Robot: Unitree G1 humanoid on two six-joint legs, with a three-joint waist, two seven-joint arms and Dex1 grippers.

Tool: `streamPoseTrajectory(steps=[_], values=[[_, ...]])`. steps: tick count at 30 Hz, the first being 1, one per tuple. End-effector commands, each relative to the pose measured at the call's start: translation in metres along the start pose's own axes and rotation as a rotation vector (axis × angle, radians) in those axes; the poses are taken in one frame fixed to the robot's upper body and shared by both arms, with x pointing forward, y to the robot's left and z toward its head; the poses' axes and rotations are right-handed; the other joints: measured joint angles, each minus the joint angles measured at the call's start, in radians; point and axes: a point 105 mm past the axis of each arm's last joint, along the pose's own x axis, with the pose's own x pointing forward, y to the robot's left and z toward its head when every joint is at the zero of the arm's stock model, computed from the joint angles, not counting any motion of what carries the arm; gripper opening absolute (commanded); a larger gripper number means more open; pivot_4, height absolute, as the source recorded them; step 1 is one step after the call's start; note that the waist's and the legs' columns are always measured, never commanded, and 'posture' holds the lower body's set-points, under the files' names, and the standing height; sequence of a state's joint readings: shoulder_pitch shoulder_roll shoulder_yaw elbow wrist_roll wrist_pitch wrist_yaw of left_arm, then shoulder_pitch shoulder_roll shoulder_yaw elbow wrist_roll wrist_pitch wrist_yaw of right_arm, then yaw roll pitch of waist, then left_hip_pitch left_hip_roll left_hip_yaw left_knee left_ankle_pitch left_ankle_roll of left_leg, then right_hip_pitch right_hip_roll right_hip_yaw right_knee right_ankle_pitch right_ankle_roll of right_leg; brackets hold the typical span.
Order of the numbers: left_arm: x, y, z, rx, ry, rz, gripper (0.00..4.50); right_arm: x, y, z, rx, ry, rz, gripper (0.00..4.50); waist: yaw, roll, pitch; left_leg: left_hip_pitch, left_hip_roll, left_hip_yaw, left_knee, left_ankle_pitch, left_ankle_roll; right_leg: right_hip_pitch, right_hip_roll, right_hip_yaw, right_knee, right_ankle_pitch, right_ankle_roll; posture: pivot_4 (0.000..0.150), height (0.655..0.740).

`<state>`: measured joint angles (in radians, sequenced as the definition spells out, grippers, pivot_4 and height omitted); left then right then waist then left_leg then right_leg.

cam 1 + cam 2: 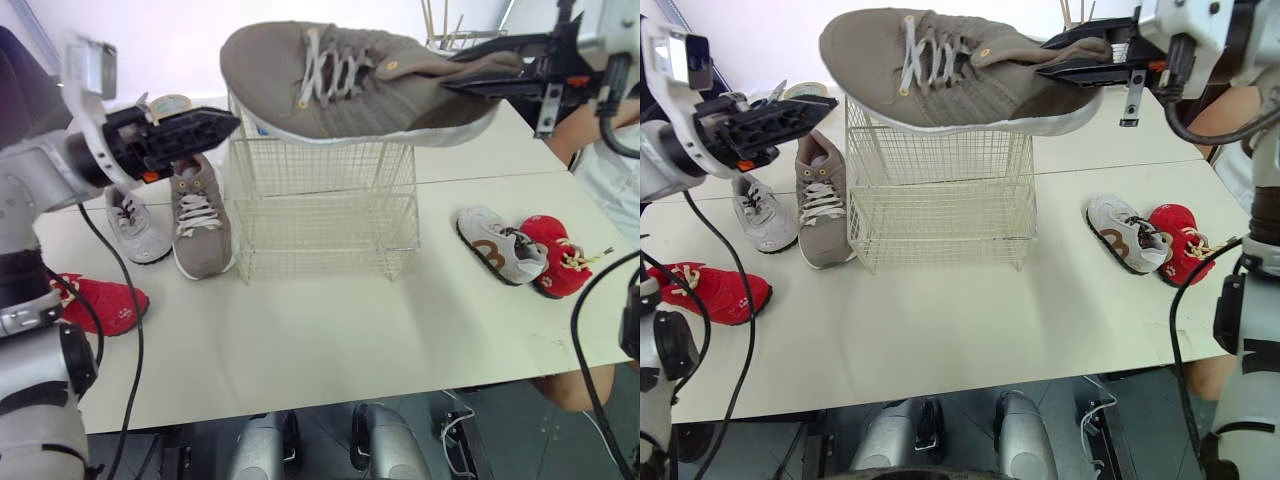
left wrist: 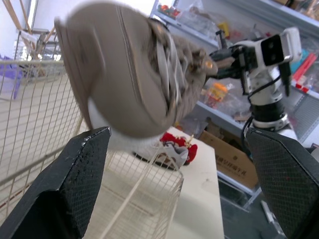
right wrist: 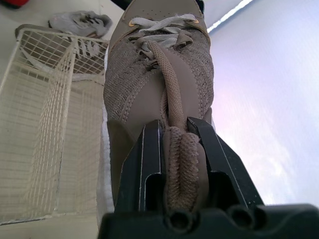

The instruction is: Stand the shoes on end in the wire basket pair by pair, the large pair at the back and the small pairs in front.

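right gripper pinches tan shoe by the heel over wire basket; left gripper gapes empty near second tan shoe.

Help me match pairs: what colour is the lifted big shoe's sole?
White sole on the large taupe lace-up shoe; clearest in the left eye view.

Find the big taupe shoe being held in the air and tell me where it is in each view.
Left eye view: taupe shoe lies across the top centre, above the wire basket, heel in the right pincer.
Right eye view: taupe shoe also top centre.
Left wrist view: taupe shoe toe-first, over the wire basket.
Right wrist view: taupe shoe, heel clamped, toe pointing away.
Shared landmark: the wire basket.
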<state>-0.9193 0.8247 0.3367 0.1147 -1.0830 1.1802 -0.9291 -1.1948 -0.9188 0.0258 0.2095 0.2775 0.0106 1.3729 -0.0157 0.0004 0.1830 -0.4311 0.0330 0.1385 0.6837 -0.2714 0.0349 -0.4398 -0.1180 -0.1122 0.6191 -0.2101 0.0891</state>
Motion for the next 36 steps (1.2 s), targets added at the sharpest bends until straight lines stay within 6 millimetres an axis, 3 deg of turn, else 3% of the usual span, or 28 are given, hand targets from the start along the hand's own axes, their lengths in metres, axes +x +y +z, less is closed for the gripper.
streamPoseTrajectory(steps=[1,8,20,32,36], values=[[-0.008,-0.007,0.015,0.025,-0.037,0.009,4.5,-0.003,-0.011,0.025,-0.127,-0.078,-0.029,0.22,0.001,0.0,0.0,0.0,0.0,0.0,0.0,0.0,0.0,0.0,0.0,0.0,0.0,0.0,0.0,0.15,0.74],[-0.017,-0.001,0.011,0.007,0.004,0.076,4.5,0.008,-0.011,0.039,-0.184,-0.154,-0.009,0.22,-0.002,0.0,0.0,0.0,0.0,0.0,0.0,0.0,-0.001,0.0,0.0,0.0,0.001,0.0,0.0,0.15,0.74],[-0.041,0.002,0.01,0.038,0.045,0.176,4.5,0.008,-0.02,0.042,-0.233,-0.151,-0.013,0.22,-0.002,0.0,0.0,0.0,0.0,0.0,0.0,0.0,-0.001,0.0,0.0,0.0,0.001,0.0,0.0,0.15,0.74],[-0.026,0.003,0.02,0.012,0.004,0.099,4.5,0.032,0.011,0.044,-0.254,-0.214,0.09,0.22,0.0,0.0,0.0,0.0,-0.001,0.001,0.001,0.001,-0.001,-0.001,0.0,0.0,0.008,0.0,0.0,0.15,0.74],[-0.021,0.007,0.009,-0.004,0.054,0.088,4.5,0.035,0.015,0.048,-0.277,-0.229,0.1,0.22,0.001,0.0,0.0,0.0,-0.001,0.001,0.002,0.001,-0.001,-0.001,0.0,0.0,0.008,0.0,0.0,0.15,0.74]])
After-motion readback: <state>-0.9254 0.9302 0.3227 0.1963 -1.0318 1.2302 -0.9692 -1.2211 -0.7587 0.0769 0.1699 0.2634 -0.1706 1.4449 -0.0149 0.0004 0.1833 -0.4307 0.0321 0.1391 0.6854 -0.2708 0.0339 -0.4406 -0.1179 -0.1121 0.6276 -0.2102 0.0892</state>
